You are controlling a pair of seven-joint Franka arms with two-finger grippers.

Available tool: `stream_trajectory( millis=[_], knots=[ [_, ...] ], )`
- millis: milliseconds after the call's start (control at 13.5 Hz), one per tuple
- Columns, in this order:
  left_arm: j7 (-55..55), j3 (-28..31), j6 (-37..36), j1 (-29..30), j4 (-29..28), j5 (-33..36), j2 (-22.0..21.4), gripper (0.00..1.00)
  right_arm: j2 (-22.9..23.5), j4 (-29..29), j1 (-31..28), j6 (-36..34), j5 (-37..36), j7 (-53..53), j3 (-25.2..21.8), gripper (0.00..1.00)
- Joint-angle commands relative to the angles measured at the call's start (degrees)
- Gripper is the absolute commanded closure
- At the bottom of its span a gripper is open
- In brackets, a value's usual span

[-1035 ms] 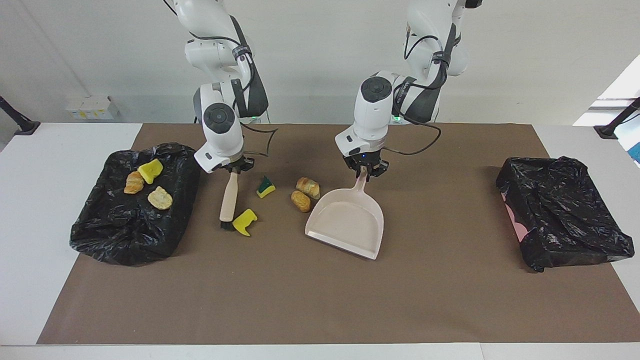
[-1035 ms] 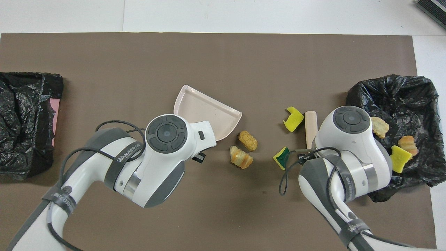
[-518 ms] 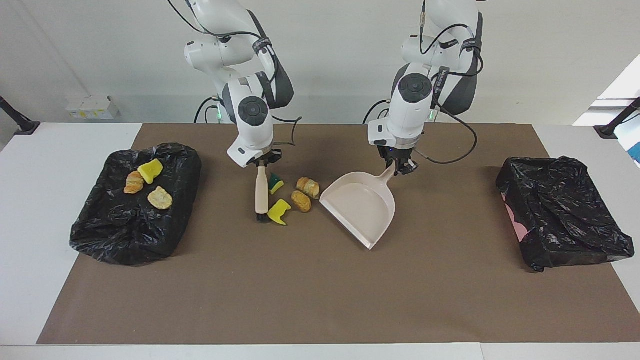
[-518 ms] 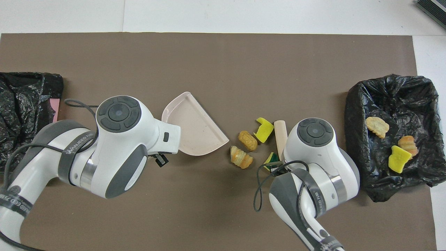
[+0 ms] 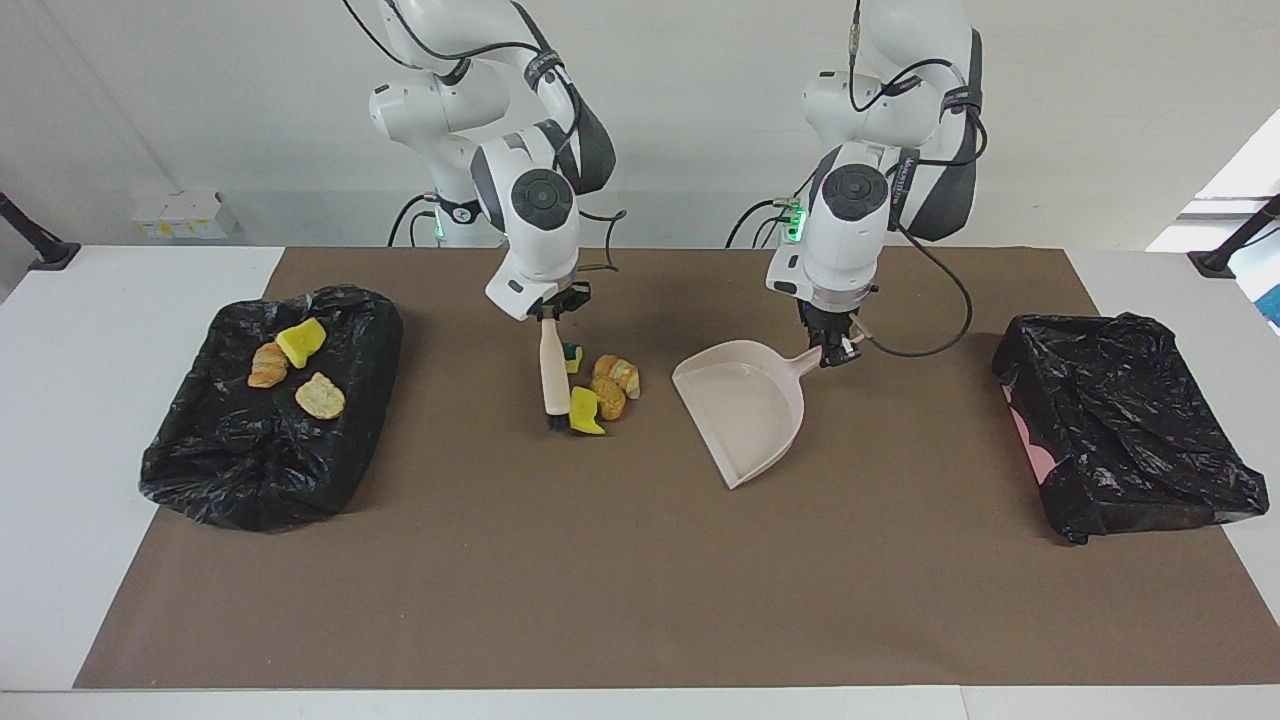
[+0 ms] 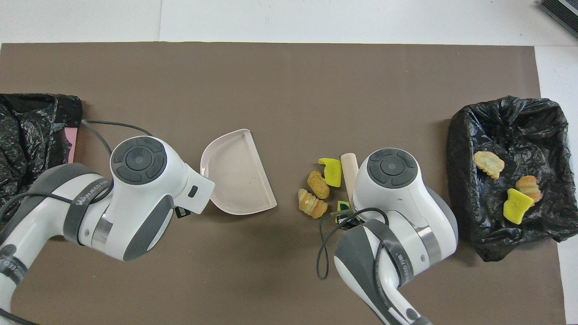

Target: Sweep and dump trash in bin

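Note:
My right gripper (image 5: 556, 306) is shut on the cream handle of a brush (image 5: 549, 375), whose bristles are down on the brown mat. A yellow sponge bit (image 5: 585, 410) lies against the bristles, touching one of two bread lumps (image 5: 607, 396). A green-backed sponge bit (image 5: 571, 352) lies beside the handle. My left gripper (image 5: 836, 346) is shut on the handle of the pale pink dustpan (image 5: 745, 412). Its open edge faces the scraps across a short gap. The overhead view shows the dustpan (image 6: 237, 178), the yellow bit (image 6: 332, 166) and the lumps (image 6: 317, 194). Both hands hide their fingers there.
A bin lined with a black bag (image 5: 250, 460) stands at the right arm's end and holds three scraps (image 5: 300, 368). It also shows in the overhead view (image 6: 505, 135). A second black-bagged bin (image 5: 1120, 440) stands at the left arm's end.
The right gripper has swept the brush toward the dustpan, pushing the yellow bit against one of the bread lumps. The left gripper has moved the dustpan toward its own end and turned its mouth toward the scraps.

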Motion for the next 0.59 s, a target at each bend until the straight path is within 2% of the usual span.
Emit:
stream_trajectory(
  millis=[0,148,518],
  knots=[
    [3.1,-0.5,2.8,0.6,-5.3,2.3,-3.5,1.0,0.5,1.3,-2.3,-1.5,0.2,-2.4,-0.1,1.0],
    [3.1,-0.6,5.7,-0.5,-6.8,3.9,-2.6,1.0,0.5,0.0,-4.4,-0.7,0.0,-3.5,0.0,1.0],
    [3.0,-0.7,8.2,-1.9,-8.1,4.7,-1.6,1.0,1.2,-2.7,-3.7,3.5,0.0,-3.5,0.1,1.0]
  ],
)
